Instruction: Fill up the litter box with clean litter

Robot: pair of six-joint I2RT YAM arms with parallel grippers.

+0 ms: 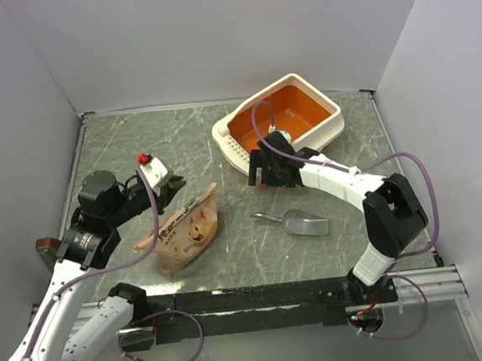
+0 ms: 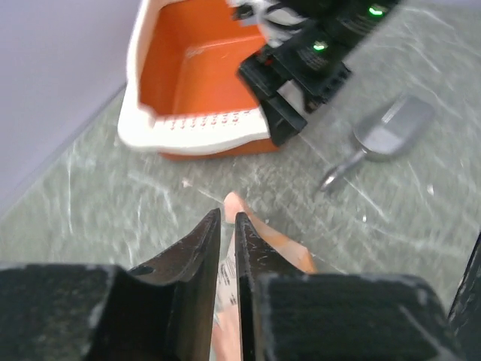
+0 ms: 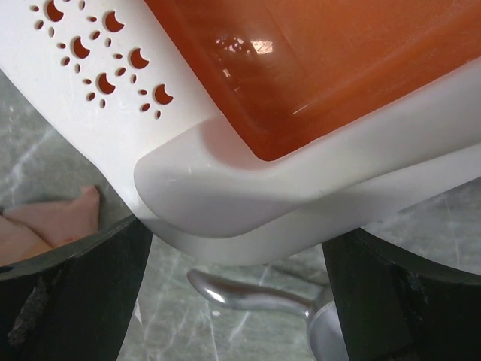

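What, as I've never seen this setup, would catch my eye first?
The litter box, bright orange inside, sits at the far right of the table, with the right gripper open around its near corner. A pink-orange bag stands upright left of centre beneath the left gripper, and a grey scoop lies to the right of the bag.

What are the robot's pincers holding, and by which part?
Left pincer: nearly shut above the pink bag, holding nothing. Right pincer: wide open astride a corner of the litter box, no clear hold.
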